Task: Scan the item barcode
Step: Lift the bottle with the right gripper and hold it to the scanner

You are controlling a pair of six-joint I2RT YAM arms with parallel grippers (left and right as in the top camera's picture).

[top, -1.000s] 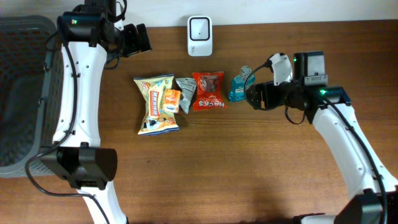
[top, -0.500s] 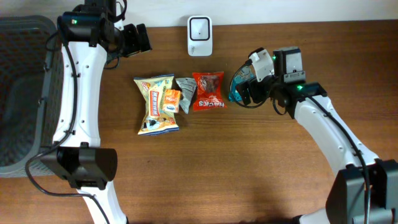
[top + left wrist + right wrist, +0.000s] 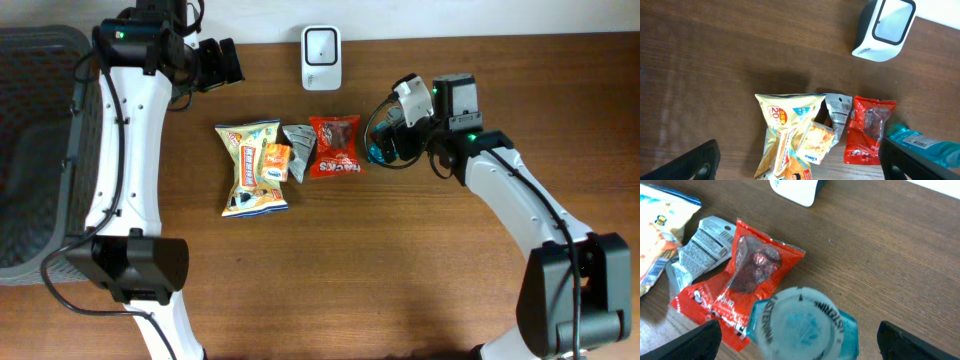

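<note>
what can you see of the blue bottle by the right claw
The blue bottle is translucent teal plastic with a paler round cap bearing raised lettering and a printed label on its side. It seems to stand upright on the wooden table, close beside the red snack packet; whether they touch is unclear. The open right claw brackets it without gripping.

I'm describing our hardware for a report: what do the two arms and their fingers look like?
The left arm and right arm share one build: smooth white links joined by black joint housings, thin black cables looping alongside, and a small green light near each wrist. The left gripper and right gripper are black, with flat, dark, matte fingers.
</note>
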